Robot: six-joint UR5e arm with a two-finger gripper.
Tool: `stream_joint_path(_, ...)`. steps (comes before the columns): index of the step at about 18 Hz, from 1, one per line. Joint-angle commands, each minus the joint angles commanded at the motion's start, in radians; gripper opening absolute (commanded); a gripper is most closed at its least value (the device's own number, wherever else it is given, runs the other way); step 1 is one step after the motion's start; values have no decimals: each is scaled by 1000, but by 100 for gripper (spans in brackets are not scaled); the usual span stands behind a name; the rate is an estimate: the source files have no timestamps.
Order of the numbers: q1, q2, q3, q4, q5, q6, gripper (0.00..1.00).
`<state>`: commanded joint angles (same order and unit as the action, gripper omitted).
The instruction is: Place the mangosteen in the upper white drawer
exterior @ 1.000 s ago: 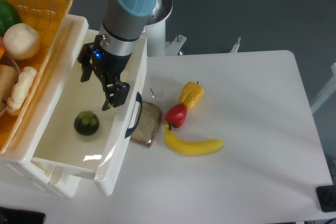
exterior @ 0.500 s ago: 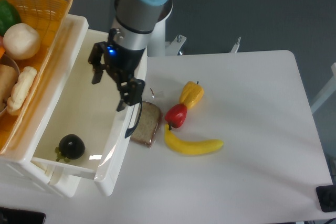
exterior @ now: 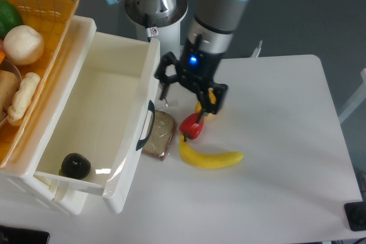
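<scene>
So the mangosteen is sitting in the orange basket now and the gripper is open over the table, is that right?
Not quite. The camera view shows the mangosteen in the upper drawer, not the basket. The gripper is indeed open over the table.

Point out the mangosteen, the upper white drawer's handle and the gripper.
mangosteen (exterior: 75, 166): fixed camera, middle of the ball.
upper white drawer's handle (exterior: 146, 126): fixed camera, middle of the dark curved bar.
gripper (exterior: 187, 89): fixed camera, midway between its fingertips.

Grey arm tube, light-blue joint caps; black claw (exterior: 186, 94), blue light, perhaps status LED.
</scene>
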<state>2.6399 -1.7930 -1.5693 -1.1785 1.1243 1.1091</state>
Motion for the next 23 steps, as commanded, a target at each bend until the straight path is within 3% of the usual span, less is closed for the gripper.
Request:
stream_joint_path(3,18,-51,2,40,191,11,100)
stream_joint_path(6,34,-136,40,40,249,121,100)
stream_joint_path(10,66,-203,60,42,322,354,100)
stream_joint_path(16,74,-261,93,42,425,485,100)
stream_joint_path(23,72,-283,107,43,442,499,100)
